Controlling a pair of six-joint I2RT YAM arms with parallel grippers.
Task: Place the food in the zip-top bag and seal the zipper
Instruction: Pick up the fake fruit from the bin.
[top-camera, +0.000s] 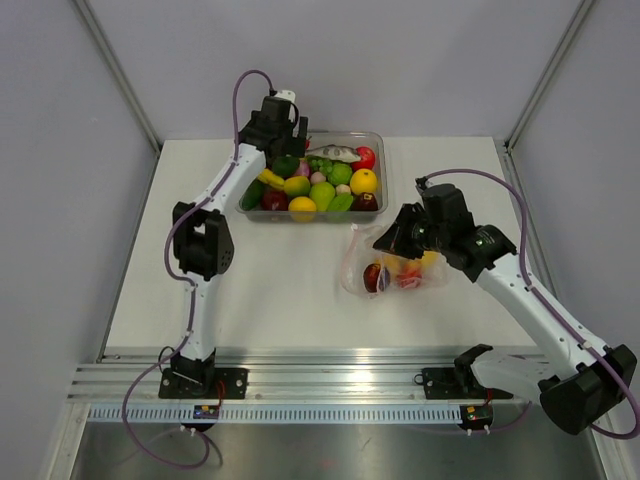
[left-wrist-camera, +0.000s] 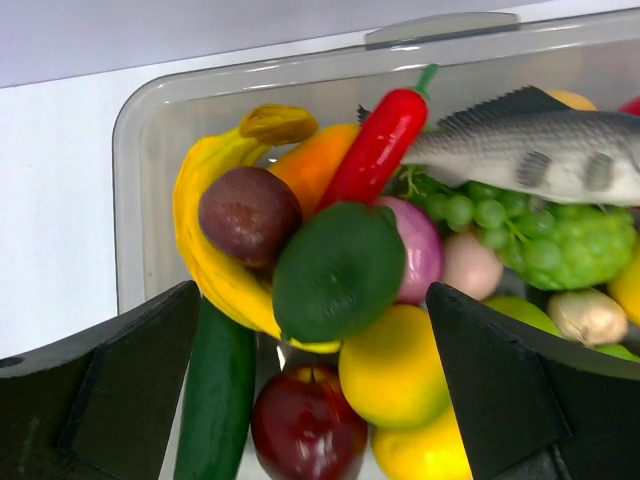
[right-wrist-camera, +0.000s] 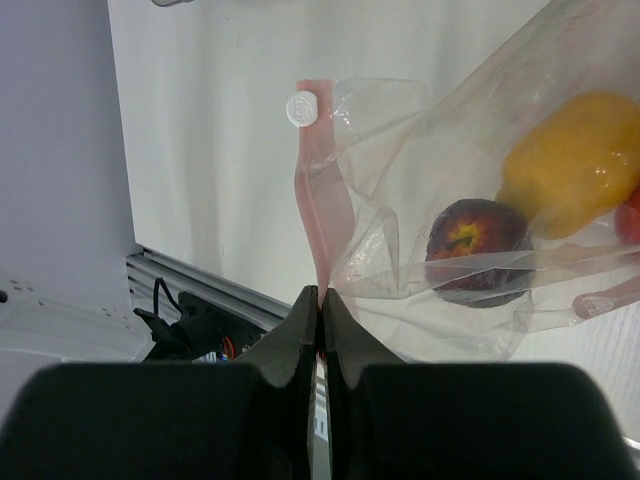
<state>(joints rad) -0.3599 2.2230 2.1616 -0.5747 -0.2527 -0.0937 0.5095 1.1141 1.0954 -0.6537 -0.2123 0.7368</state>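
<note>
**Top view.** The white surface (top-camera: 280, 290) carries a clear tub (top-camera: 384, 185) at the far centre and the zip-top bag (top-camera: 352, 262) to its near right, close to the tub but apart from it. The left hand (top-camera: 285, 125) hangs over the tub's far left corner. The right hand (top-camera: 392, 238) sits at the bag's far edge. Red and yellow food (top-camera: 373, 277) shows through the bag, though this view resolves neither hand's fingers.

**Left wrist view.** The left hand (left-wrist-camera: 312, 300) is released, its two dark fingers (left-wrist-camera: 100, 380) spread wide to either side of the heaped tub (left-wrist-camera: 150, 150) and touching nothing. The detail seen here is a grey fish (left-wrist-camera: 540, 150), a red chilli (left-wrist-camera: 375, 150), a flat green fruit (left-wrist-camera: 338, 270), a dark purple fruit (left-wrist-camera: 248, 215), a banana (left-wrist-camera: 200, 260) and green grapes (left-wrist-camera: 560, 240).

**Right wrist view.** The right hand (right-wrist-camera: 320, 300) is clenched on the pinkish zipper (right-wrist-camera: 318, 210), its fingers pressed together on the strip. A white slider tab (right-wrist-camera: 301, 108) sits at the strip's far end. The bag (right-wrist-camera: 400, 200) holds a dark red fruit (right-wrist-camera: 478, 245) and a yellow piece (right-wrist-camera: 575, 160).
</note>
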